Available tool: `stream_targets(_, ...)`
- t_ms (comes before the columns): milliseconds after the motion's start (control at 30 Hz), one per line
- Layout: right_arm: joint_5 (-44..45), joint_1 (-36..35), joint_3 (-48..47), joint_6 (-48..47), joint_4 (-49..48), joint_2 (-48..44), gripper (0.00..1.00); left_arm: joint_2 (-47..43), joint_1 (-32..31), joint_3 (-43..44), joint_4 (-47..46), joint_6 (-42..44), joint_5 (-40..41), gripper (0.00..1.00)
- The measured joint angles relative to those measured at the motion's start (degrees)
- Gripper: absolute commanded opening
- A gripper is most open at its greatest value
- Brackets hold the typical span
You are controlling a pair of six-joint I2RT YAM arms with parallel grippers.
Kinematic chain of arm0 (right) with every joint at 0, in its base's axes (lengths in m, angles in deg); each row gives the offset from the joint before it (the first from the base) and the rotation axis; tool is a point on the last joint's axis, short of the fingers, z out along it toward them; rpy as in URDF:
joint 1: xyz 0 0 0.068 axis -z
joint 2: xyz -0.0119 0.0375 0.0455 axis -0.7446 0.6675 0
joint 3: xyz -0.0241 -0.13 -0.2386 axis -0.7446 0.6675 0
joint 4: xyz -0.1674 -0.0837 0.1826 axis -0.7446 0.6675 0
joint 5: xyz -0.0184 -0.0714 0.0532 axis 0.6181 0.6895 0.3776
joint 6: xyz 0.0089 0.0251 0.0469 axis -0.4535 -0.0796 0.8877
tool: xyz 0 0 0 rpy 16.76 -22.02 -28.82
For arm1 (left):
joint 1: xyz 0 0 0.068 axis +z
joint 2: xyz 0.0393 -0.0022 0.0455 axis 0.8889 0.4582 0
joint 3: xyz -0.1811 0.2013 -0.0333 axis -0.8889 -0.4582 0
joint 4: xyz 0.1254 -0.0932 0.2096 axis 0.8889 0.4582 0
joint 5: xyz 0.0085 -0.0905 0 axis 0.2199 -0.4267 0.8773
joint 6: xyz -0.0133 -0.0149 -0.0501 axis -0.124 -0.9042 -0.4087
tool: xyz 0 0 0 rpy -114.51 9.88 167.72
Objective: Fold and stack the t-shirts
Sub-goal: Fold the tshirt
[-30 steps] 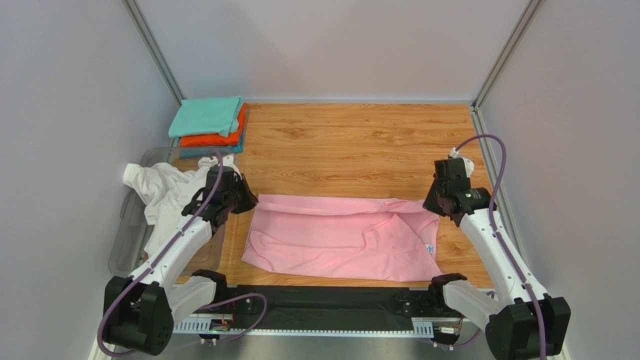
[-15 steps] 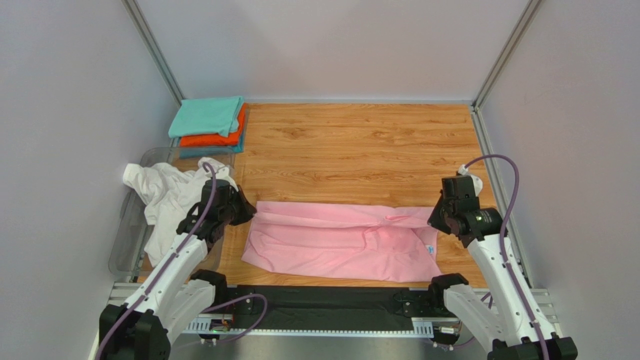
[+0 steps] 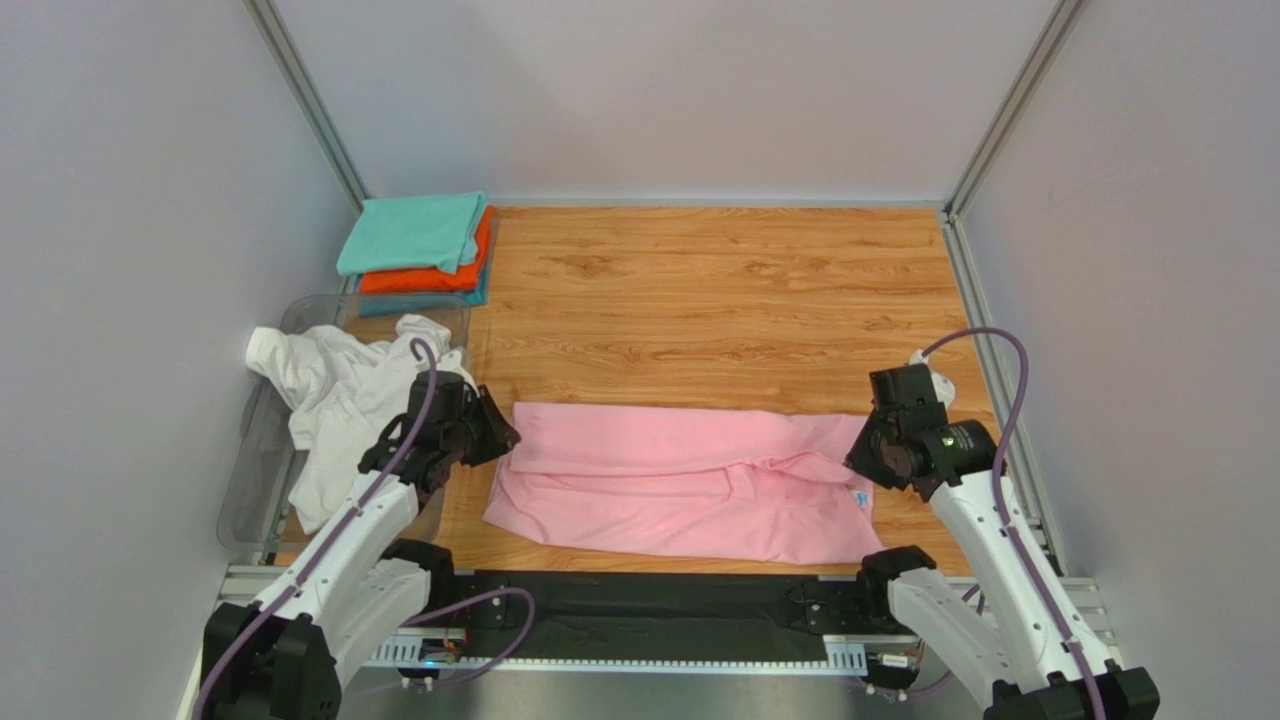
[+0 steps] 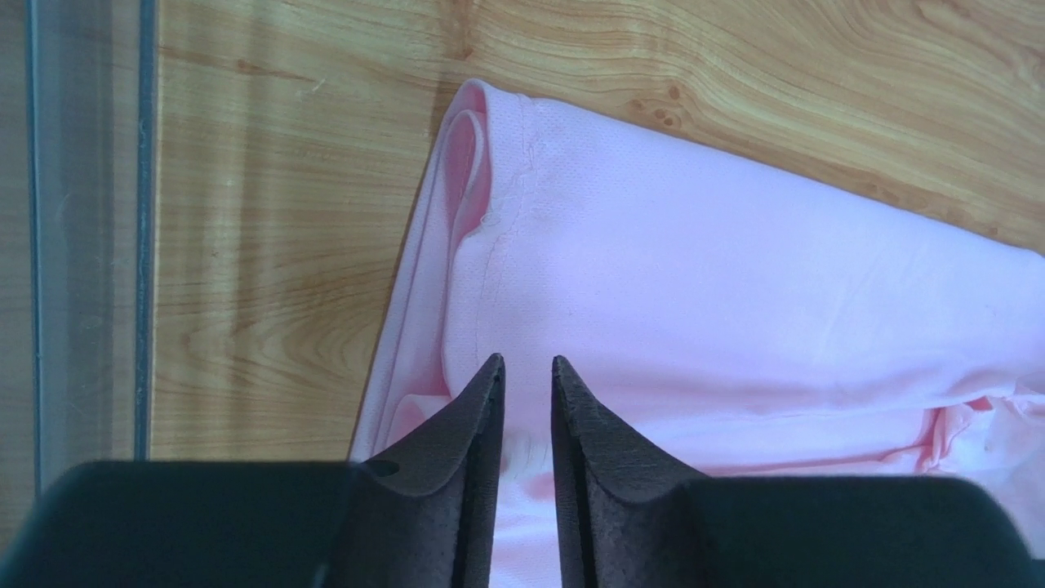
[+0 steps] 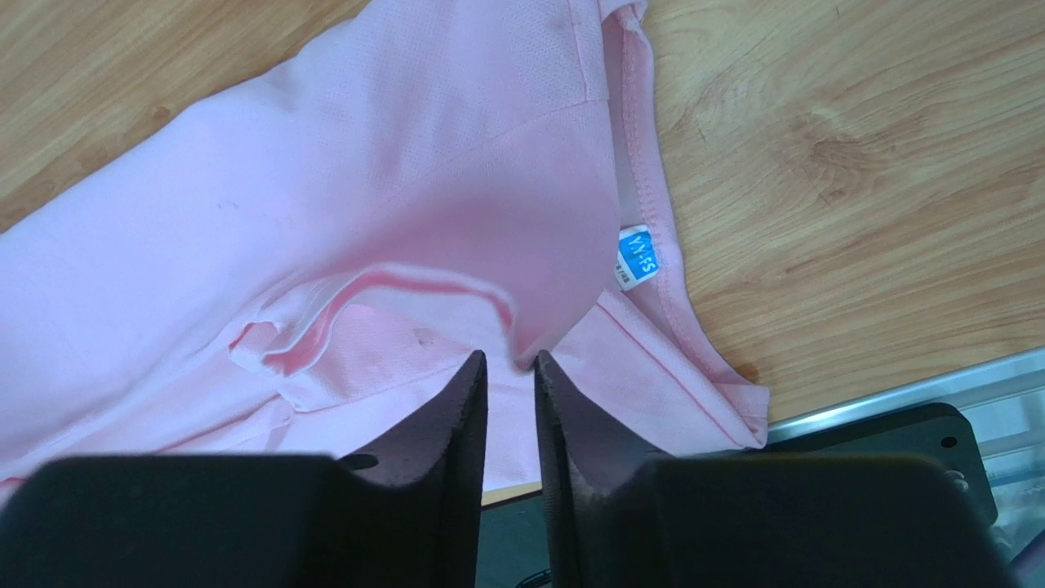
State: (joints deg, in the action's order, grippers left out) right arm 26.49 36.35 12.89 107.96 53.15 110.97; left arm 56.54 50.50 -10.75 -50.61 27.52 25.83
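Observation:
The light pink t-shirt (image 3: 684, 480) lies on the wooden table near the front edge, its far half folded over toward me into a long band. My left gripper (image 3: 504, 435) sits at its left end, jaws almost closed but opening, the pink fabric (image 4: 736, 245) let go in the left wrist view (image 4: 526, 361). My right gripper (image 3: 860, 458) is at the right end by the collar, nearly closed on a fold of fabric (image 5: 509, 358); a blue label (image 5: 637, 257) shows beside it. The white t-shirt (image 3: 338, 390) lies crumpled at the left. The teal (image 3: 413, 233), orange (image 3: 436, 278) and blue (image 3: 383, 305) tees are stacked at the back left.
A clear plastic bin (image 3: 248, 480) holds the white shirt at the left; its wall shows in the left wrist view (image 4: 86, 221). A black strip (image 3: 661, 600) runs along the table's near edge. Grey walls and metal posts enclose the table.
Both grippers moved toward the near edge, carrying the shirt's far edge over the near half. The raised, open fold has flattened into a narrower band.

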Motion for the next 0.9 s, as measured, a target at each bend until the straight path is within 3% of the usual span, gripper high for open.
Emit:
stream_targets(167, -0.07, -0.22, 0.07, 2.08, 1.88, -1.97, 0.49, -0.92, 0.0, 0.02, 1.01, -0.42, -0.44, 0.67)
stream_targets(233, -0.2, -0.22, 0.07, 2.29, 2.23, -3.34, 0.57, -1.86, 0.0, 0.04, 1.55, -0.81, -0.68, 0.75)
stream_targets(333, -0.7, -0.22, 0.07, 2.27, 2.32, -4.52, 0.8, -3.3, 0.0, 0.15, 2.23, -1.27, -1.29, 0.86)
stream_targets(367, -1.09, -0.22, 0.07, 2.21, 2.27, -4.63, 1.0, -3.69, 0.0, 0.28, 2.43, -1.36, -1.62, 0.91)
stream_targets(400, -1.57, -0.22, 0.07, 1.99, 2.14, -4.66, 1.0, -4.04, 0.0, 0.44, 2.51, -1.29, -2.01, 0.99)
stream_targets(633, -8.13, -0.22, 0.04, -1.16, -3.87, -1.81, 1.0, -3.41, -2.27, 4.02, 3.74, -1.57, -3.37, 1.0)
stream_targets(900, -17.59, -1.53, -0.04, -4.79, -17.22, 13.49, 1.0, 5.73, -8.83, 7.87, 1.09, -1.18, -3.72, 1.0)
